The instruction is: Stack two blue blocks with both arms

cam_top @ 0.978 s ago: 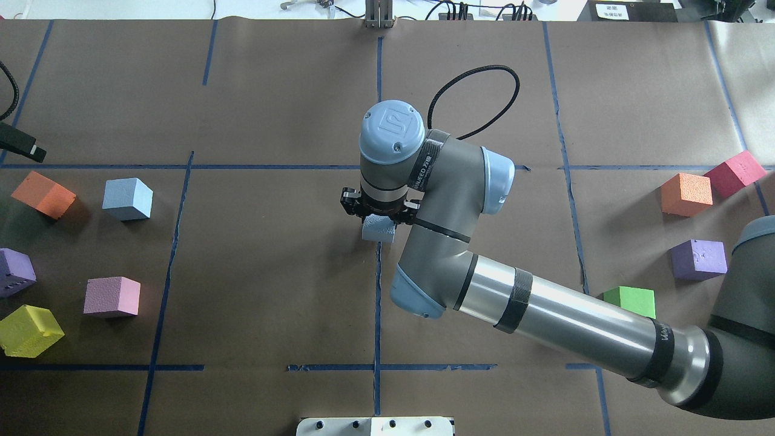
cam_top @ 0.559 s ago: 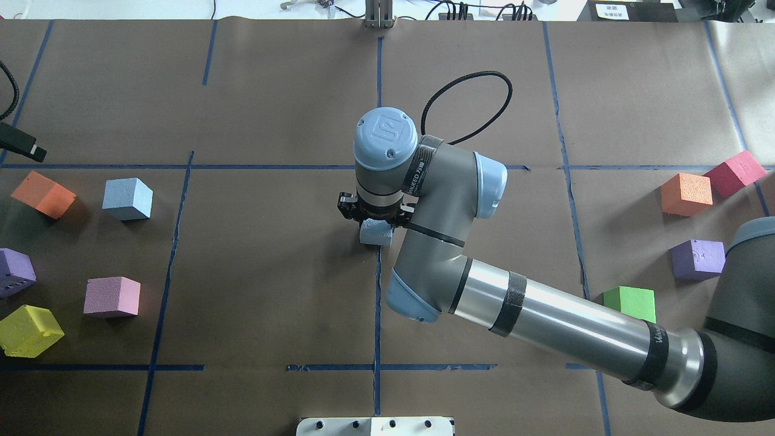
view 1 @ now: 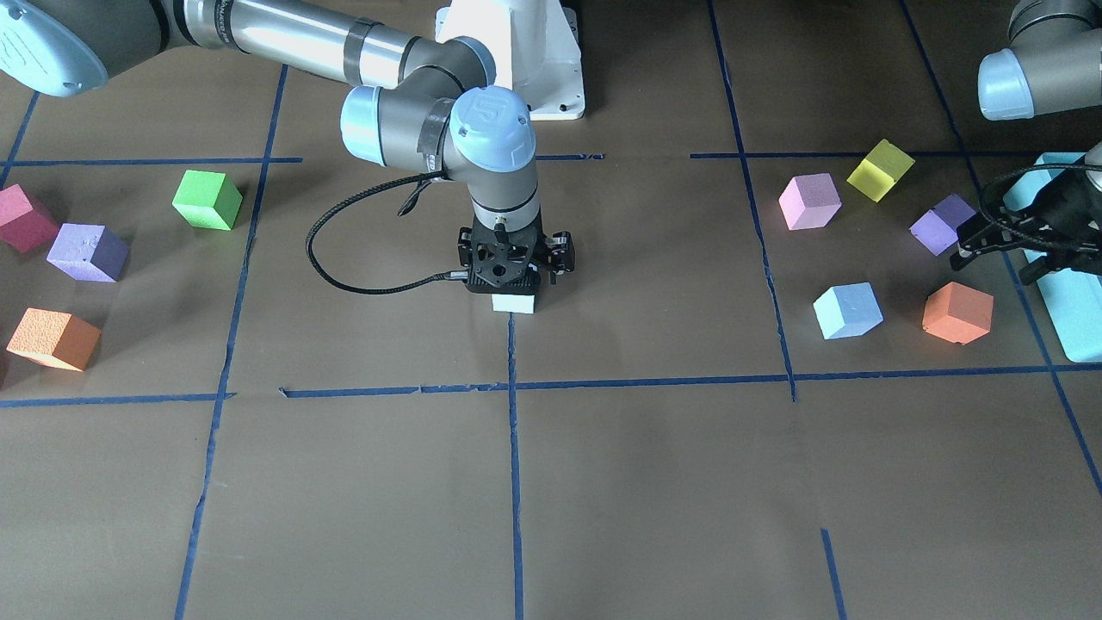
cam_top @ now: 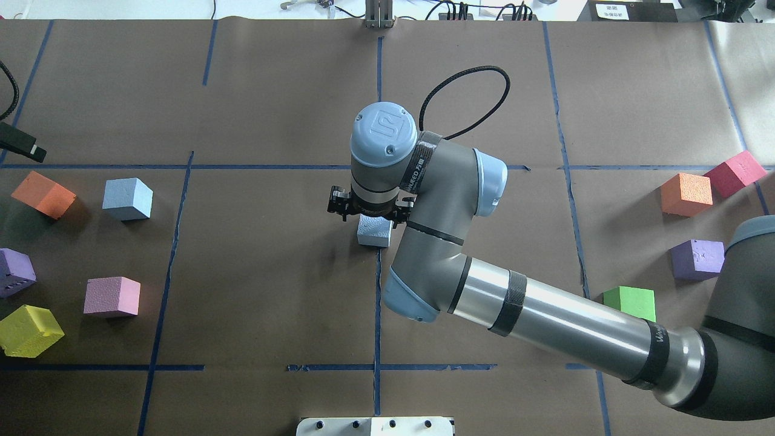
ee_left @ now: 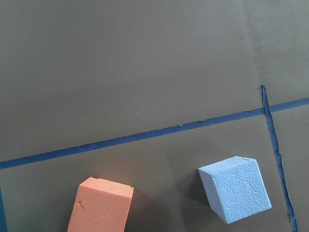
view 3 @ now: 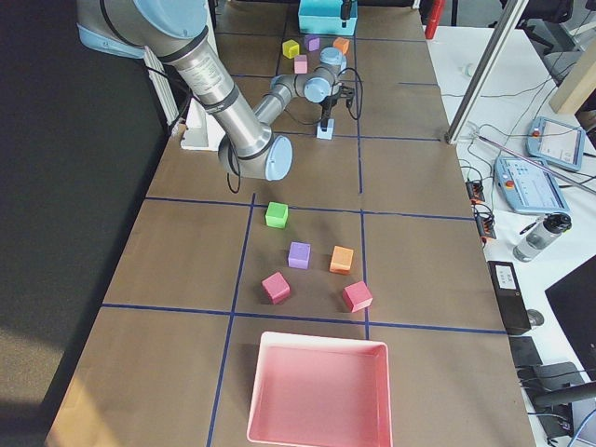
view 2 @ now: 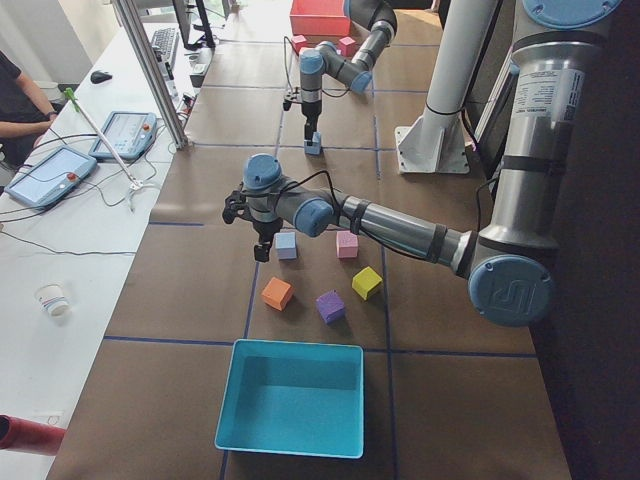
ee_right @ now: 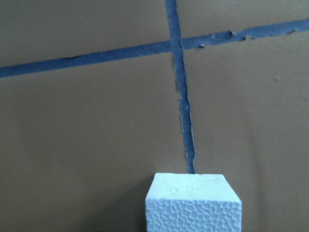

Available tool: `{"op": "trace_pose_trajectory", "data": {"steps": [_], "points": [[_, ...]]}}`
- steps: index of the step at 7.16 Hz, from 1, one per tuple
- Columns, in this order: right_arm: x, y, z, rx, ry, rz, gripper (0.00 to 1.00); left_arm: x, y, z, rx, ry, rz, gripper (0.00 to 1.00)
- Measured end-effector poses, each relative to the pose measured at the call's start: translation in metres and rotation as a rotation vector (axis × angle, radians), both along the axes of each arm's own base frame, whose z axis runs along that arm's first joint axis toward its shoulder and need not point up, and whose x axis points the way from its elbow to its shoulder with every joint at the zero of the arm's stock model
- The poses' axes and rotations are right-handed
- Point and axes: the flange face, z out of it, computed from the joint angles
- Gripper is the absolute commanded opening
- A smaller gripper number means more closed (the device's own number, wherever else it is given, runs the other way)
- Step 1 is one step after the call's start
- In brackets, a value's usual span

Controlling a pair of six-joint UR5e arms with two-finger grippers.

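One pale blue block (cam_top: 374, 231) rests on the table's centre line; it also shows in the front view (view 1: 514, 303) and low in the right wrist view (ee_right: 193, 203). My right gripper (cam_top: 370, 209) hangs just above it with its jaws spread, open, not holding it. The second blue block (cam_top: 127, 198) sits on the left, next to an orange cube (cam_top: 43, 194), and shows in the left wrist view (ee_left: 235, 188). My left gripper (view 1: 977, 241) hovers near it, above the table. It is open.
Purple (cam_top: 15, 272), pink (cam_top: 112, 297) and yellow (cam_top: 29, 330) cubes lie on the left. Orange (cam_top: 686, 194), red (cam_top: 734, 172), purple (cam_top: 698, 259) and green (cam_top: 629, 301) cubes lie on the right. A teal box (view 2: 290, 400) stands at the left end, a pink tray (view 3: 317, 391) at the right end.
My right gripper lowered the blue block onto the centre line, let go of it and rose a little. More of the block's top now shows. The left arm has not moved.
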Motion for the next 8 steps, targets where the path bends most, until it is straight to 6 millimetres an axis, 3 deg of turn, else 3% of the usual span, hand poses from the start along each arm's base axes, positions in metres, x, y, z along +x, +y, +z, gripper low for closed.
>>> {"op": "trace_pose_trajectory", "data": {"steps": [2,3,4,6,8], "points": [[0.057,0.010,-0.051,0.008,-0.023,0.022,1.00,0.003,0.000,-0.006,0.001,0.005,-0.003,1.00],[0.086,0.012,-0.066,0.011,-0.019,0.034,1.00,0.019,-0.003,-0.019,-0.011,0.015,-0.007,1.00],[0.116,0.006,-0.072,0.027,-0.001,0.036,1.00,0.048,-0.005,-0.035,-0.030,0.027,-0.002,1.00],[0.193,-0.020,-0.060,0.077,0.063,0.004,1.00,0.113,-0.001,-0.047,-0.052,-0.024,-0.009,1.00],[0.273,-0.050,-0.024,0.105,0.072,-0.021,1.00,0.144,0.001,-0.033,-0.080,-0.091,-0.053,1.00]]}}
